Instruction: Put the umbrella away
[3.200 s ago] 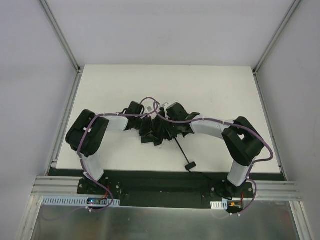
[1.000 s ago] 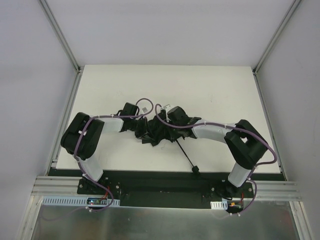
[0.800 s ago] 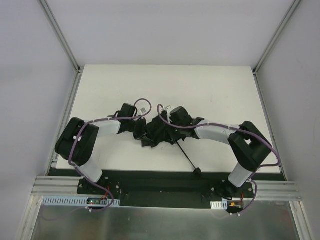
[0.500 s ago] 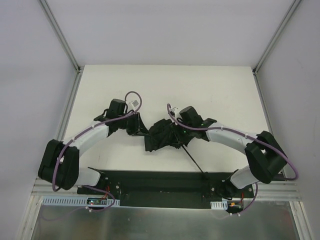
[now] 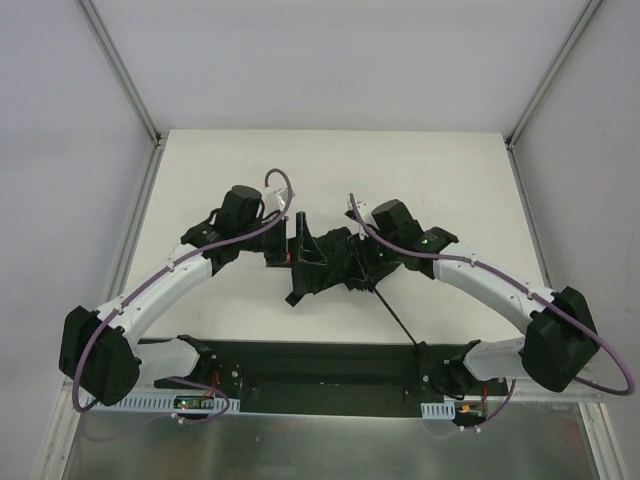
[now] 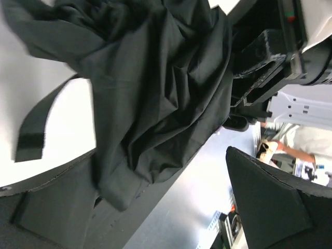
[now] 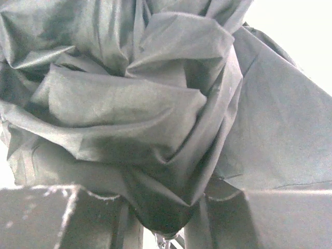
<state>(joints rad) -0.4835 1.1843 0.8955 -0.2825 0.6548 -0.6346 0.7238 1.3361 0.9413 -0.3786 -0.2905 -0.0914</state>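
The umbrella (image 5: 325,268) is a crumpled bundle of black fabric in the middle of the white table, and its thin shaft (image 5: 392,312) slants to the near right. My right gripper (image 5: 360,258) is shut on the bundle's right side; in the right wrist view the fabric (image 7: 129,104) fills the frame and bunches between the fingers (image 7: 46,218). My left gripper (image 5: 295,248) stands wide open at the bundle's left edge. Its fingers (image 6: 275,202) have only a fabric hem (image 6: 116,187) by the left one. A loose closing strap (image 6: 36,124) lies on the table. The knob handle is hidden.
The white table (image 5: 450,180) is ringed by grey enclosure walls with metal frame rails (image 5: 120,70). A black mounting plate (image 5: 320,365) carries both arm bases along the near edge. The right arm's wrist (image 6: 264,57) shows close behind the fabric in the left wrist view.
My left gripper has opened and let go of the fabric. Both arms have risen higher over the table, and the bundle has shifted slightly away from the bases with the right gripper.
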